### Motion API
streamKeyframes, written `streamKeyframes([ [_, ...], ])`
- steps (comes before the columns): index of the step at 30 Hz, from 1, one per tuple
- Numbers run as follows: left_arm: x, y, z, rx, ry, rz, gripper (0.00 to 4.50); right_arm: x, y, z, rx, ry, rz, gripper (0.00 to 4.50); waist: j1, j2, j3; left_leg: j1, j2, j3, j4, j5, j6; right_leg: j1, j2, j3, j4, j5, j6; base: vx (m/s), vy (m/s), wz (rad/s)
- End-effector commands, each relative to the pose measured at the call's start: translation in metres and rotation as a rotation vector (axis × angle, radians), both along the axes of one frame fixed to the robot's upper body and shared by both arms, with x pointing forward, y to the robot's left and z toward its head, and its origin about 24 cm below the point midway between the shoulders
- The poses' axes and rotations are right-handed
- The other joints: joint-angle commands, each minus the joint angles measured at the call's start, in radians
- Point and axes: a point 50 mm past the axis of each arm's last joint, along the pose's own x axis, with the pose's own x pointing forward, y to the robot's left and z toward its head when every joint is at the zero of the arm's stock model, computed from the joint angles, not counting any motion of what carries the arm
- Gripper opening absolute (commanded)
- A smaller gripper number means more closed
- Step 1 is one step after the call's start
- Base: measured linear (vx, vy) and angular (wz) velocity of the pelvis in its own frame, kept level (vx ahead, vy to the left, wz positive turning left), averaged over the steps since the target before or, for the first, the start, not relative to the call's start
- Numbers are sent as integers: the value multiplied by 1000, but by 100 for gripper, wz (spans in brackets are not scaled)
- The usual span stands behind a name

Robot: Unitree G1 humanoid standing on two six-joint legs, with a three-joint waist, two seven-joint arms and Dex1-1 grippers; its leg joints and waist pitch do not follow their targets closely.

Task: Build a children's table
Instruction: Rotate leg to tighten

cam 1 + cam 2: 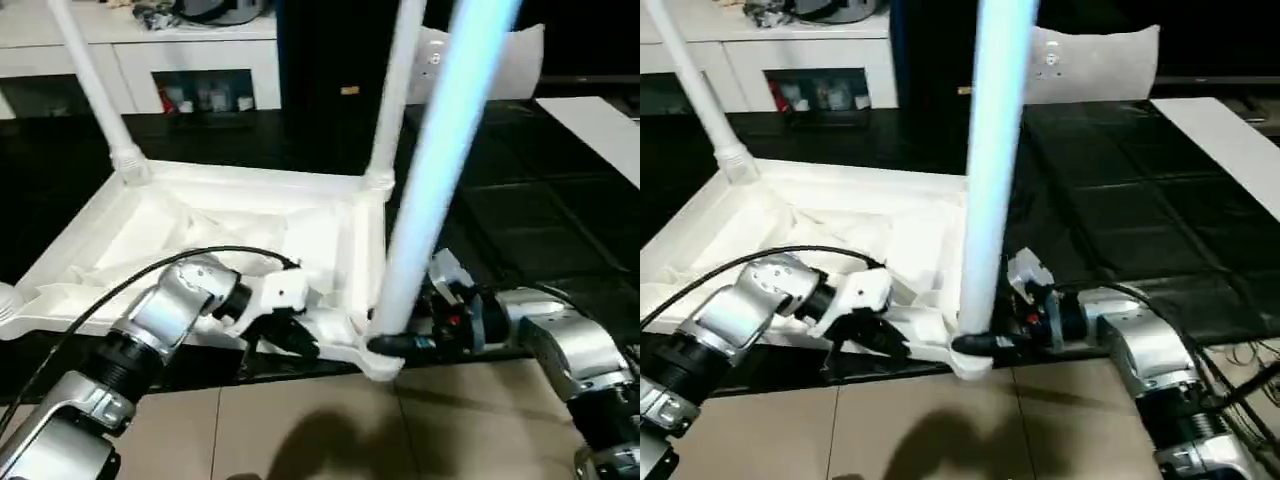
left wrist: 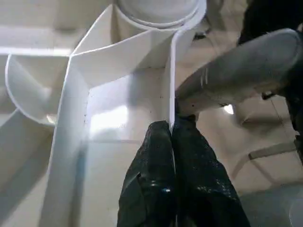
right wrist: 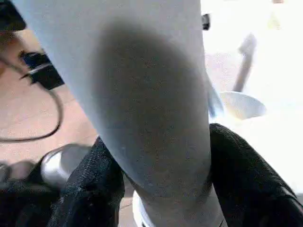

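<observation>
Legwork is occupying the right gripper (image 1: 975,345) at this moment: its two black fingers (image 3: 90,189) are standing on either side of the third leg (image 1: 995,170), low down by the flared end, pressing on the tube and appearing to be clasping it. That leg's long axis is rising almost straight up from the right gripper, leaning a little, and its foot is sitting at the near corner socket (image 1: 382,362) directly below the fingers. Whether it is fully seated is not clear.

From the left gripper (image 1: 290,335), the same corner is lying just to its right. Its fingers are pressed fully together on a thin upright rib (image 2: 168,94) of the tabletop (image 1: 200,240), pinching the rim and seemingly steadying the piece. The right arm is plainly the nearer one to the leg; the left is holding the tabletop beside it.

The tabletop is lying upside down on the black-covered table, ribbed underside facing up, stretching away from both grippers. Two other legs are already standing in the far corners: the far left leg (image 1: 95,85) and the far right leg (image 1: 393,100). Judging by this, the coming move is turning on keeping the tube in line with the socket while pushing down. The cabinet (image 1: 190,70) beyond is holding small items behind its glass.
</observation>
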Motion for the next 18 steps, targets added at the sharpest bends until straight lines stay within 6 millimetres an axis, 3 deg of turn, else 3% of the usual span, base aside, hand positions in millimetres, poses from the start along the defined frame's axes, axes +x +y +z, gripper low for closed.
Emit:
streamKeyframes([
  [1,-1,-17,5,-70,-6,6,0,20,8,-1,-47,-44,-184,222,-6,-12,-59,-13,17,-4,-65,-142,48,63,-63,53,-90,-459,-56,0,0,0],
  [3,2,-19,5,-78,-9,76,0,32,12,-4,-72,-51,-319,219,-28,-14,-57,-20,14,-8,-66,-154,33,66,-62,46,-91,-485,-47,0,0,0],
  [6,9,-24,4,-93,-28,207,0,47,18,-7,-101,-55,-502,214,-59,-9,-56,-12,10,-8,-61,-176,27,59,-61,44,-99,-507,-40,0,0,0],
  [7,12,-27,4,-103,-32,264,0,52,21,-9,-109,-32,-581,214,-67,-10,-58,-16,10,-10,-61,-171,31,63,-61,44,-96,-495,-47,0,0,0],
  [11,18,-37,1,-116,-54,406,0,58,30,-11,-68,-21,-683,214,-74,-9,-62,-14,12,-6,-58,-143,55,59,-60,51,-91,-431,-76,0,0,0],
  [12,19,-42,0,-127,-54,443,0,58,34,-12,-61,-44,-687,214,-74,-14,-64,-18,13,-5,-59,-129,63,62,-61,53,-85,-406,-86,0,0,0],
  [13,19,-44,1,-132,-53,453,0,58,35,-12,-64,-53,-686,244,-70,-13,-66,-18,14,-6,-59,-111,70,63,-62,54,-82,-380,-96,0,0,0],
  [18,23,-48,4,-128,-83,466,0,50,39,-13,-26,-64,-621,284,-58,-10,-69,-19,21,-6,-59,-62,99,65,-61,61,-65,-264,-140,0,0,0],
])
